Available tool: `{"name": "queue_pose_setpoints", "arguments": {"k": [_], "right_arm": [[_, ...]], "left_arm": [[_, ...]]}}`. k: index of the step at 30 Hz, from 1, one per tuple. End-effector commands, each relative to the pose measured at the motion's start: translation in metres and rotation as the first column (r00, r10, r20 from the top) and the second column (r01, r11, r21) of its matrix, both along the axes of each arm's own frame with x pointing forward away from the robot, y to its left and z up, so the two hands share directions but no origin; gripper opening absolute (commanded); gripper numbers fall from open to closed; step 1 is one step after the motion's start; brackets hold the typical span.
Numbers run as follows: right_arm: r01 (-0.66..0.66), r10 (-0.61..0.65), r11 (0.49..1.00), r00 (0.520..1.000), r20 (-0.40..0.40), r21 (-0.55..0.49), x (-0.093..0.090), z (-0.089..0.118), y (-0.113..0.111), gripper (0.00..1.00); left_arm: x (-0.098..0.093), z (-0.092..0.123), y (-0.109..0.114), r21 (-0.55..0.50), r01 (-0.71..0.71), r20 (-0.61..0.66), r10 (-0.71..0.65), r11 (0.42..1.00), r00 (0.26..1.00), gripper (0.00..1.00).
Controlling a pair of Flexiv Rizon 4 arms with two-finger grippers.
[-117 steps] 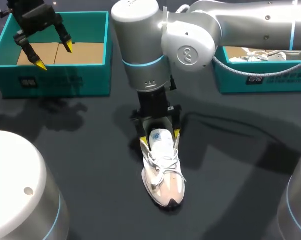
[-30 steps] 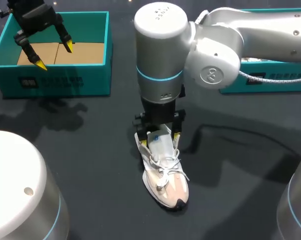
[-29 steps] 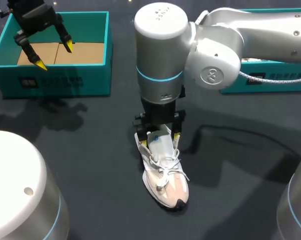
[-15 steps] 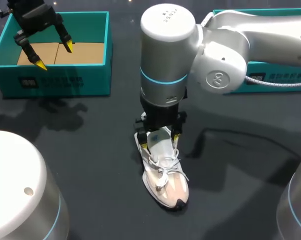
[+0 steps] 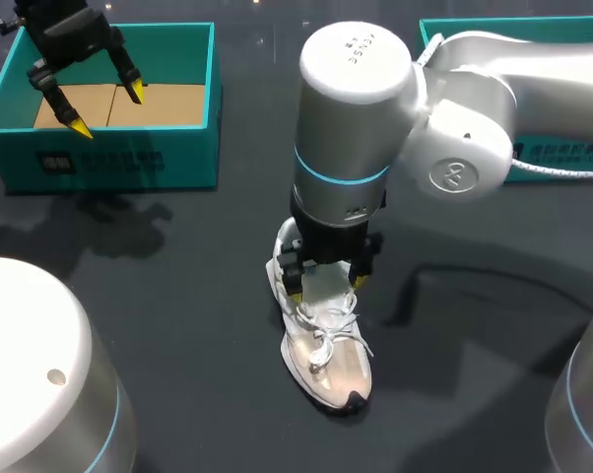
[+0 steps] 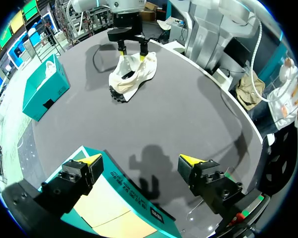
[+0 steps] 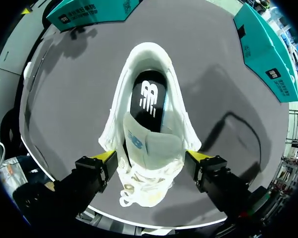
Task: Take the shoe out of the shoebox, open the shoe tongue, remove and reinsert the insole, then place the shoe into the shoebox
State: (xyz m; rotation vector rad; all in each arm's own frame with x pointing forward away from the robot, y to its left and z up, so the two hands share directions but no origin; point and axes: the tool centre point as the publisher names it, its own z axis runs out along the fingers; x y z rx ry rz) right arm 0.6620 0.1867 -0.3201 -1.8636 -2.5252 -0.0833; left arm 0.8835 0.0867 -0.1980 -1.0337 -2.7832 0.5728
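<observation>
While the shoe [image 5: 328, 357] lies on the dark table [image 5: 178, 296], the right tool [image 5: 324, 288] straddles it, apparently released.

Your right arm [image 5: 356, 128] is built of silver-grey cylinders with a pale blue ring [image 5: 341, 177] and a round emblem [image 5: 451, 177]. A white cable [image 5: 562, 169], perhaps teal-flecked, trails along it. Your left gripper [image 5: 107, 110] and right gripper [image 5: 326, 287] are black with yellow tips.

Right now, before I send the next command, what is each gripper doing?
Left gripper: open, empty, above the shoebox.
Right gripper: open, straddling the shoe.
</observation>
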Motion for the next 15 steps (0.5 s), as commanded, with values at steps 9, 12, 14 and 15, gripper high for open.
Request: {"name": "queue_pose_setpoints", "arguments": {"k": [9, 12, 14, 15], "right_arm": [[0.089, -0.088, 0.996, 0.995, 0.05, -0.025, -0.036, 0.032, -0.01, 0.84], [0.102, -0.1, 0.995, 0.992, 0.077, -0.012, -0.041, 0.04, -0.011, 0.65], [0.1, -0.098, 0.995, 0.991, 0.095, -0.015, -0.042, 0.045, -0.009, 0.49], [0.095, -0.093, 0.995, 0.99, 0.104, -0.018, -0.041, 0.047, -0.006, 0.42]], "left_arm": [[0.0, 0.0, 0.0, 0.002, 0.001, 0.0, -0.001, 1.0, 1.0, 1.0], [0.0, 0.0, 0.0, 0.002, 0.001, 0.0, -0.001, 1.0, 1.0, 1.0], [0.0, 0.0, 0.0, 0.002, 0.001, 0.0, -0.001, 1.0, 1.0, 1.0], [0.0, 0.0, 0.0, 0.002, 0.001, 0.0, -0.001, 1.0, 1.0, 1.0]]}}
